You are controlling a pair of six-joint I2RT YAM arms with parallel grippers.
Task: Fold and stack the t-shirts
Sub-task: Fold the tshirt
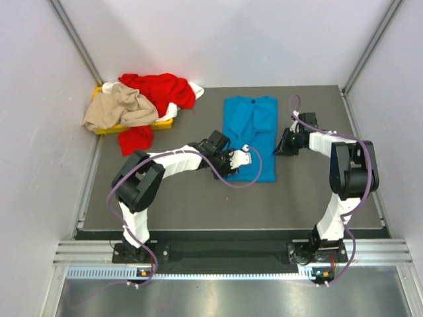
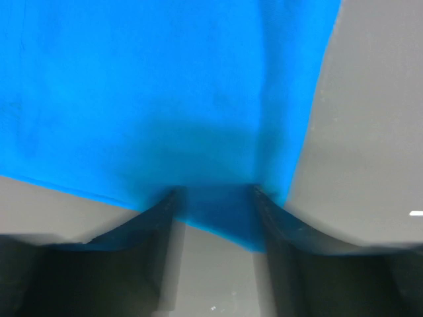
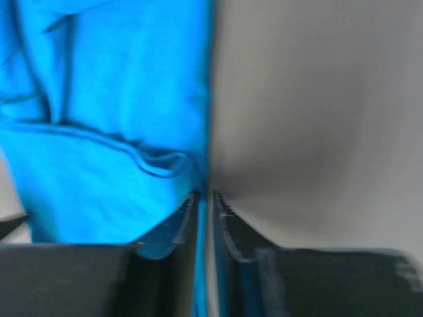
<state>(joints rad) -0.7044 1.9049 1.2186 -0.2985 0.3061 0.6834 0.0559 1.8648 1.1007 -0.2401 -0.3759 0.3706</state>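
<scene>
Blue t-shirt lies lengthwise near-to-far (collar far end)

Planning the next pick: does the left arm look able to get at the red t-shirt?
Likely yes: the red t-shirt lies exposed at far left, nothing between it and the left gripper, now at the hem of the blue t-shirt.

Bright even light; wrist cams blurry
</scene>
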